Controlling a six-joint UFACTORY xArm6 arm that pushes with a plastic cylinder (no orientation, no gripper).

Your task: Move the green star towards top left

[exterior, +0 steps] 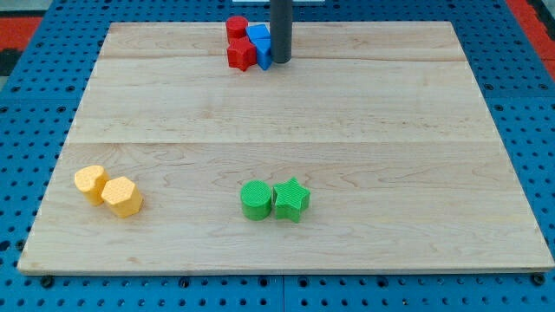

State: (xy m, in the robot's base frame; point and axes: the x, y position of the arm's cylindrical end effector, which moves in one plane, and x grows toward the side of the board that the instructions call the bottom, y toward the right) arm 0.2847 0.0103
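- My tip point(282, 61) rests on the wooden board point(416, 130) near the view's top edge; it is a bare rod, holding nothing.
- Just to the view's left of my tip: two blue blocks point(259, 42) and two red blocks point(239, 43), clustered together and touching.
- Green star point(291, 199): well below my tip, toward the view's bottom, touching a green round block point(256, 200) on its left.
- Two yellow blocks point(108, 191): far down and left of my tip, touching each other.

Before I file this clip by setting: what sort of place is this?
Probably a robotics lab bench: a wooden board on a blue pegboard, small toy blocks like the green star, and my tip.
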